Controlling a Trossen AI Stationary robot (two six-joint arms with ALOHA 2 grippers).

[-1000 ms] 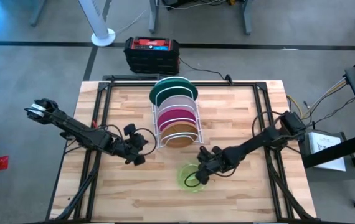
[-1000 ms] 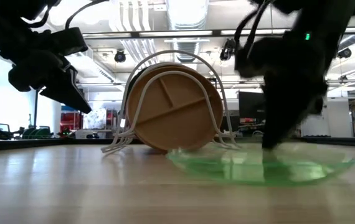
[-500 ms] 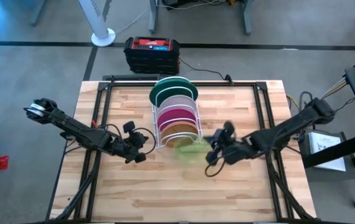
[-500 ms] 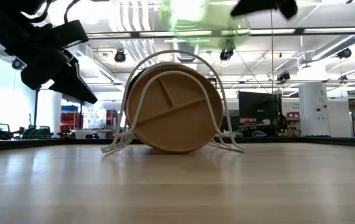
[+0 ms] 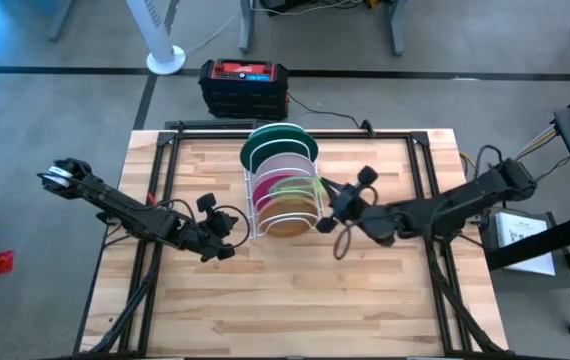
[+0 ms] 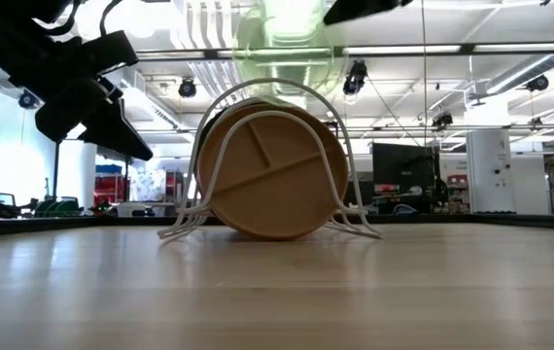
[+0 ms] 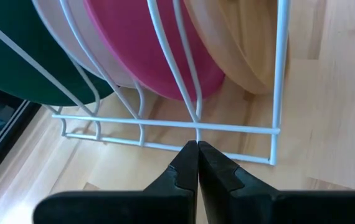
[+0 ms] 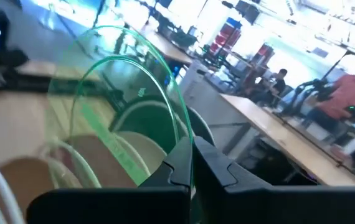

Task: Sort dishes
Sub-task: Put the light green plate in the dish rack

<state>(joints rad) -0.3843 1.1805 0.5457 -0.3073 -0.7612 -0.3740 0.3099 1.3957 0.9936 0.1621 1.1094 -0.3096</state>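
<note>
Pinched shut on the rim of the translucent lime-green plate (image 5: 303, 186), the right gripper (image 5: 333, 203) holds it on edge in the air above the white wire dish rack (image 5: 282, 216), over the rack's front slots. Four round plastic plates stand upright in that rack: the dark green plate (image 5: 277, 140) at the back, then the white plate (image 5: 283, 162), the magenta pink plate (image 5: 277, 186), and the brown divided plate (image 6: 275, 173) at the front, its moulded ridges showing. Above the wooden table (image 5: 225, 300), the left gripper (image 5: 228, 233) waits beside the rack, fingers together and empty.
</note>
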